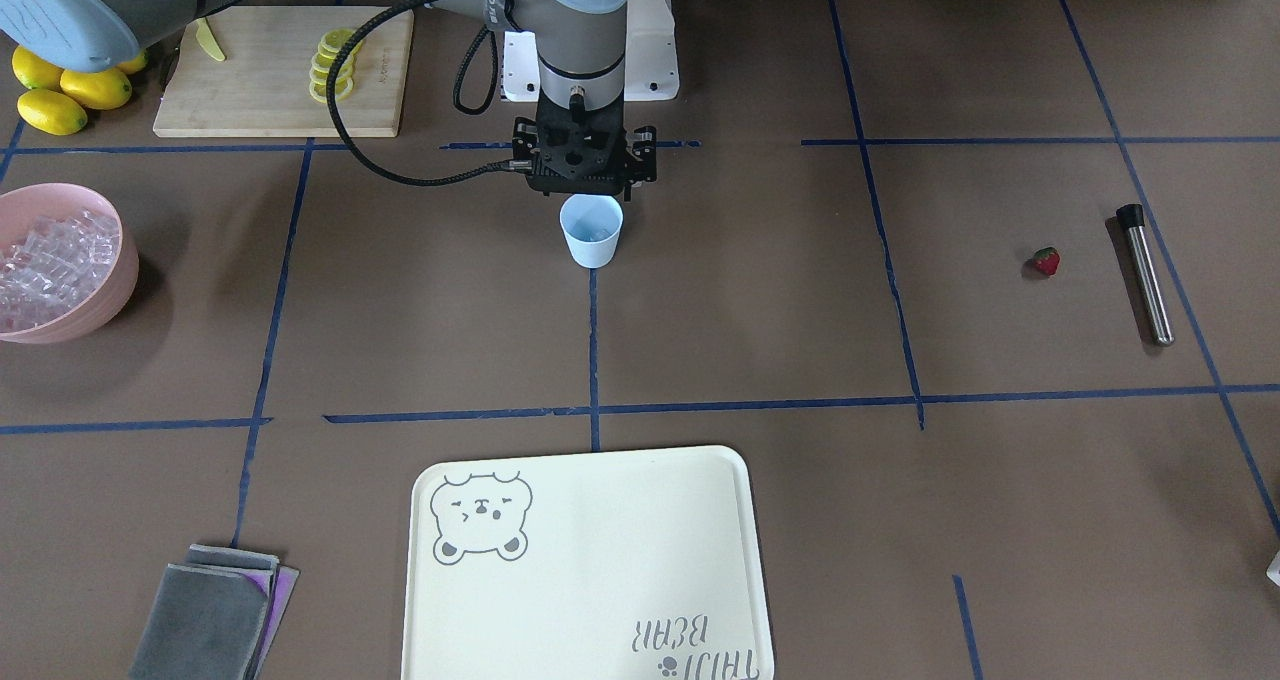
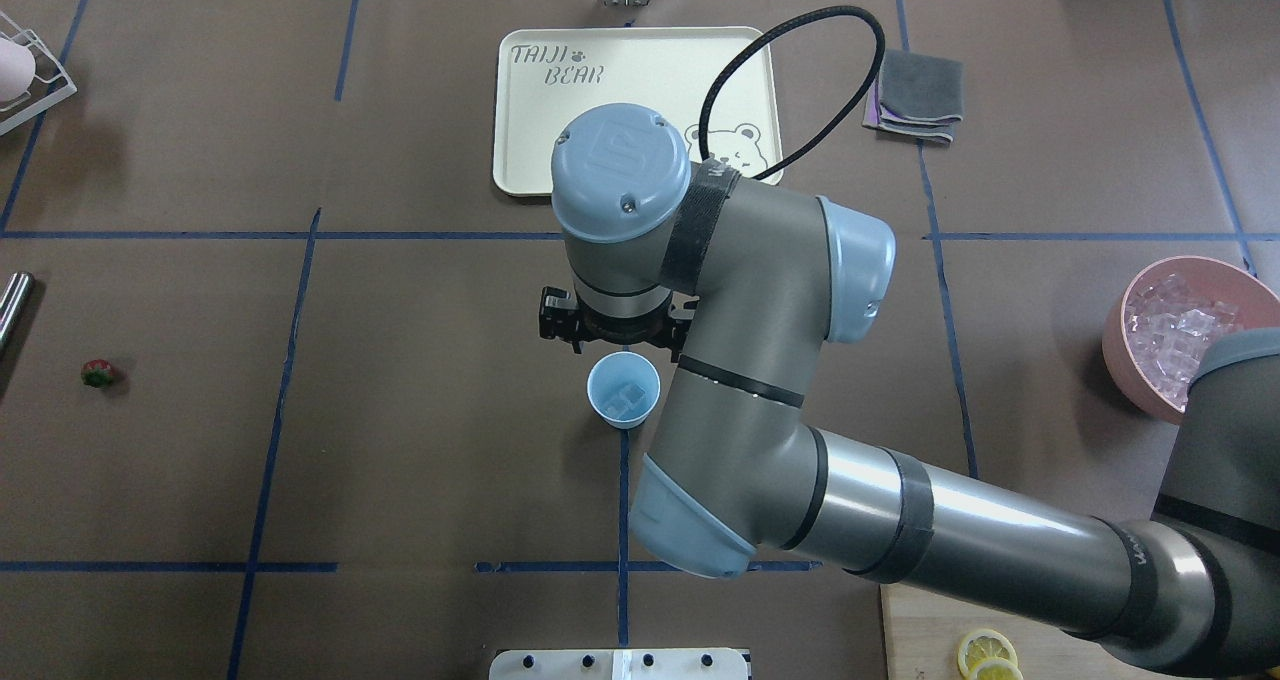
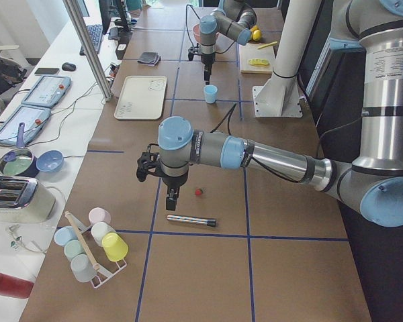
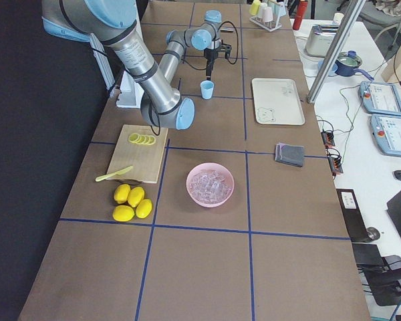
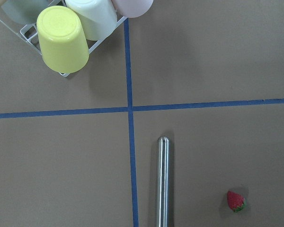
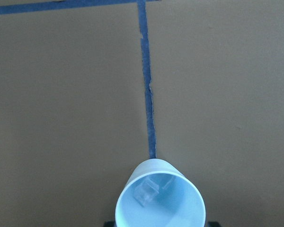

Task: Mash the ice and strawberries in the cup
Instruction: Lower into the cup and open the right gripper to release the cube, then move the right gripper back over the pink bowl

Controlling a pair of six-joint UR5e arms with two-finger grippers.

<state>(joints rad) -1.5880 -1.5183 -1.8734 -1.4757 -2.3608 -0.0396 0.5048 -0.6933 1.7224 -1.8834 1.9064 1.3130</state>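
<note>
Overhead exterior: my right gripper (image 2: 612,335) hovers beside the mid-desk blue cup (image 2: 598,408), opening impossible to tell; ice cubes (image 2: 630,396) lie inside.

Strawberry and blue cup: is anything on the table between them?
No things, just bare brown table crossed by a blue tape line. The front-facing view shows it between the strawberry and the cup, and the overhead view agrees.
</note>
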